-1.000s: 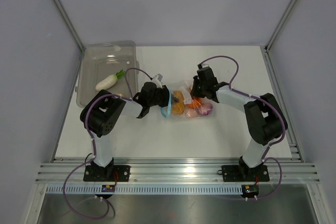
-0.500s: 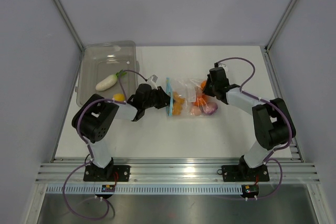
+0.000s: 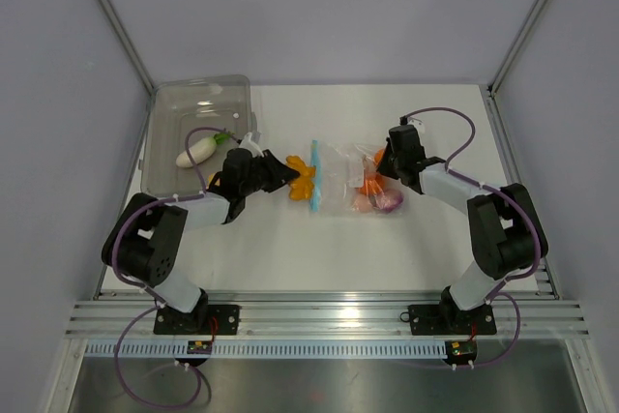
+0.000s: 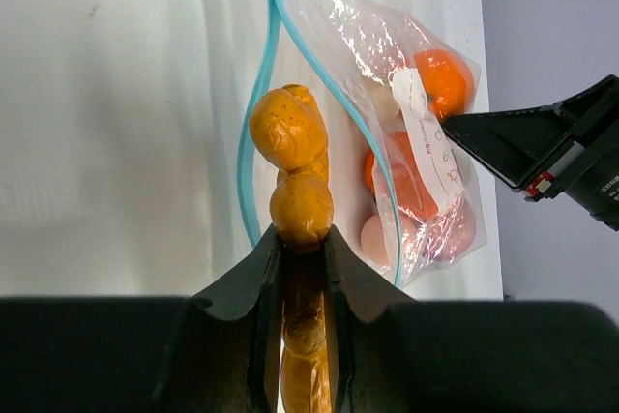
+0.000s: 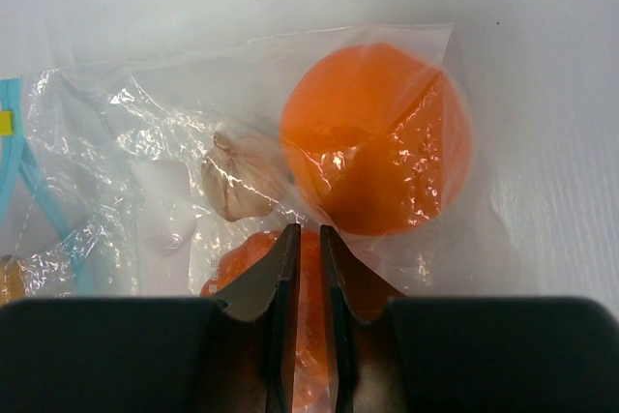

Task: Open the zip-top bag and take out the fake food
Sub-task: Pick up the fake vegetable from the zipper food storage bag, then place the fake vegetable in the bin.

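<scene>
The zip-top bag (image 3: 340,179) lies at mid-table, its light blue zip strip (image 3: 314,177) on the left, mouth open. My left gripper (image 3: 282,173) is shut on a lumpy orange-yellow piece of fake food (image 4: 300,205), which sits just outside the bag's mouth (image 4: 266,94). At the bag's right end my right gripper (image 3: 384,171) is shut on the plastic film (image 5: 145,132). Inside the bag are an orange ball (image 5: 377,147), a pale garlic-like piece (image 5: 235,186), a pinkish egg (image 3: 363,204) and a purple onion (image 3: 388,202).
A smoky-grey tray (image 3: 198,102) stands at the back left with a white radish (image 3: 196,150) lying in it. The left arm's wrist reaches across the tray's near corner. The right gripper's black tip (image 4: 484,137) shows in the left wrist view beside the bag.
My left gripper has drawn back to the left, pulling the orange-yellow piece out through the bag's mouth. The right gripper has moved right with the bag's end and stayed closed on it.
</scene>
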